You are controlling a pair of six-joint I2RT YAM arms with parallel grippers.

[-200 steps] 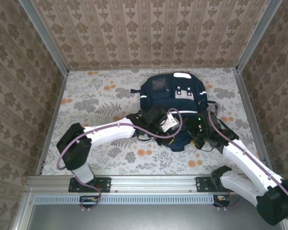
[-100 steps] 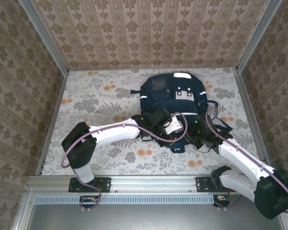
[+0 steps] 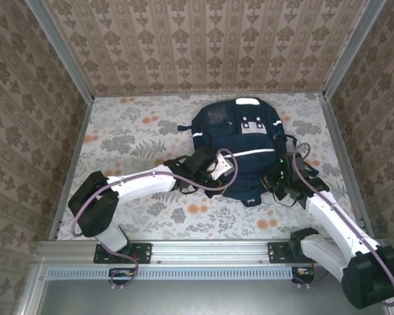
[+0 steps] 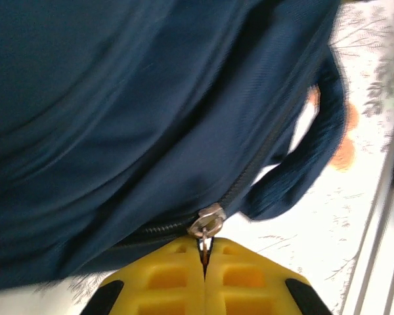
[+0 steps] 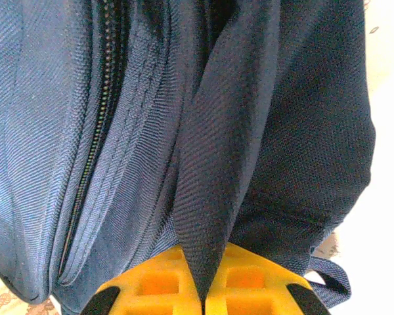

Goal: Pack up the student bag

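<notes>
The navy-blue student bag [image 3: 243, 141] lies flat on the table, right of centre, its near end towards the arms. My left gripper [image 3: 220, 172] is at the bag's near left edge. In the left wrist view the left gripper [image 4: 204, 252] is shut on the thin metal zipper pull [image 4: 207, 223], with the dark zip running off to both sides. My right gripper [image 3: 276, 184] is at the bag's near right corner. In the right wrist view the right gripper [image 5: 202, 289] is shut on a pinched fold of the bag's navy fabric, beside a closed zip [image 5: 95, 131].
The floral tablecloth [image 3: 131, 138] has free room left of the bag. Patterned walls [image 3: 26, 118] close in the left, back and right. A metal rail [image 3: 203, 251] runs along the near edge. A loose strap loop [image 4: 302, 170] hangs off the bag.
The right gripper's jaws have closed on a fold of the bag's fabric. The left gripper, still holding the zipper pull, has moved left along the bag's near edge.
</notes>
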